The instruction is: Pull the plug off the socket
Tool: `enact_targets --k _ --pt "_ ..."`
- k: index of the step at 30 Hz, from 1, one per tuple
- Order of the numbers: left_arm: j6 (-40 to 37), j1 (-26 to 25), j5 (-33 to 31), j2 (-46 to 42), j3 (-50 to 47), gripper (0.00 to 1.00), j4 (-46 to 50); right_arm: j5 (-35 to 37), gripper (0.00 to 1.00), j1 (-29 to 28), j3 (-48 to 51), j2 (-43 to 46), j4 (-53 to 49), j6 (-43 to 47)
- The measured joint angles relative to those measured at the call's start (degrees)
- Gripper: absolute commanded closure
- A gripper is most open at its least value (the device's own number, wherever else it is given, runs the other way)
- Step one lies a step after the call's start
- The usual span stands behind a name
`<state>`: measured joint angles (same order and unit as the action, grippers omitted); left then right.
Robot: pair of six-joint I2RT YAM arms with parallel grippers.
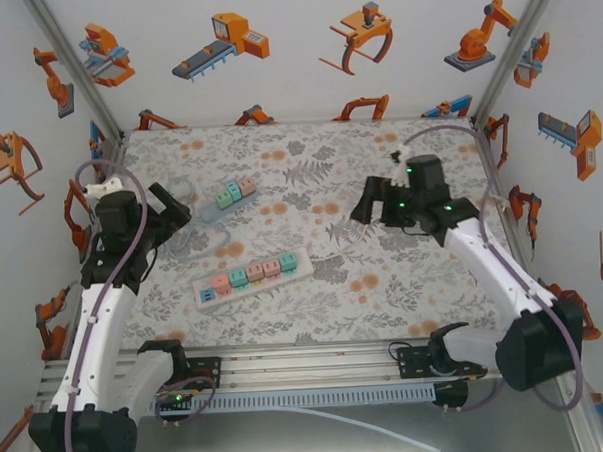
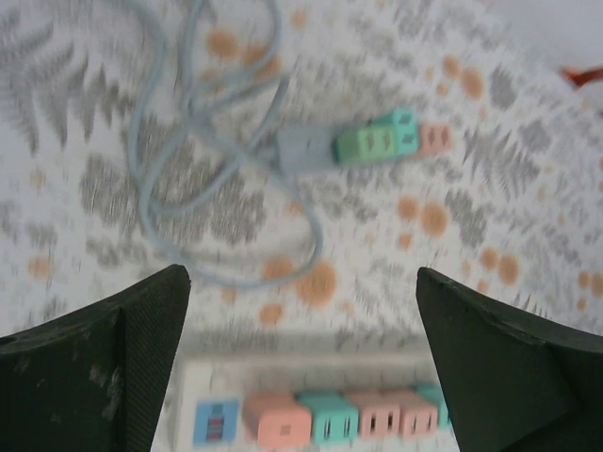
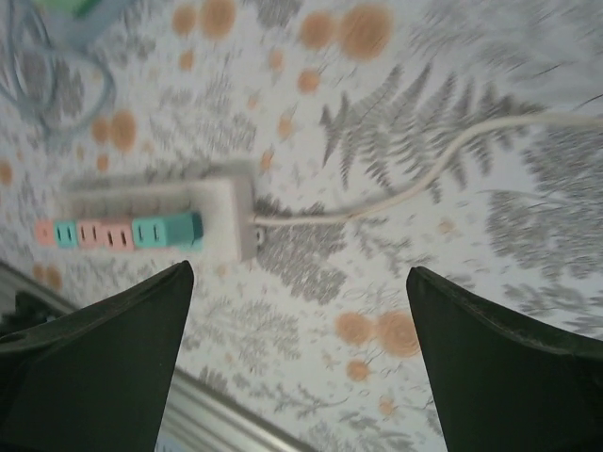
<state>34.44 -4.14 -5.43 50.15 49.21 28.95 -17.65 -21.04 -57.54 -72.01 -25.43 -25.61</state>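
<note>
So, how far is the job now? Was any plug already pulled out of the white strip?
Done: nothing that I can see; the coloured plugs sit in the white power strip. In hand: the left gripper and right gripper are both open and empty. Left: grasp one plug and pull it out of its socket.

White strip lies flat and slanted, seen in the gap between the left fingers and ahead of the right fingers. Pink and teal plugs sit seated in a row. Its white cord trails off one end.
</note>
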Motion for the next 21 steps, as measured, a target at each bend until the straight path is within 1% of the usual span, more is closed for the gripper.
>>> enact_targets --k 2,4,7,9,10,13,14,17,21 --pt "1.7 0.1 0.0 -0.9 -0.4 0.06 8.0 -0.4 0.2 -4.9 -0.3 -3.8 -0.7 -0.9" --pt "3.1 0.3 0.0 -2.4 -2.1 0.08 13.0 -0.5 0.24 -8.5 0.0 -7.1 0.1 -2.8" --pt "5.9 0.5 -1.0 -5.4 -6.6 0.11 18.4 0.2 0.3 -12.0 1.1 -11.1 3.7 -6.3" --pt "7.9 0.4 -1.2 -6.6 -8.9 0.14 20.2 0.8 0.35 -13.7 1.9 -13.6 6.9 -8.8" --pt "9.0 0.4 -1.2 -6.9 -10.1 0.18 20.4 0.8 0.36 -14.4 2.2 -14.9 8.5 -10.0" --pt "12.2 0.4 -1.2 -6.8 -13.9 0.4 19.5 0.7 0.39 -15.9 2.3 -18.5 13.2 -12.9" --pt "13.0 0.4 -1.1 -6.4 -15.4 0.43 19.1 0.7 0.39 -16.3 2.3 -19.6 14.6 -13.7" --pt "13.7 0.5 -1.1 -3.9 -18.5 0.46 17.8 0.5 0.39 -17.1 2.3 -21.6 17.2 -15.1" --pt "13.3 0.5 0.0 -1.3 -20.8 0.5 13.3 0.3 0.41 -17.6 2.3 -23.4 19.8 -16.2"
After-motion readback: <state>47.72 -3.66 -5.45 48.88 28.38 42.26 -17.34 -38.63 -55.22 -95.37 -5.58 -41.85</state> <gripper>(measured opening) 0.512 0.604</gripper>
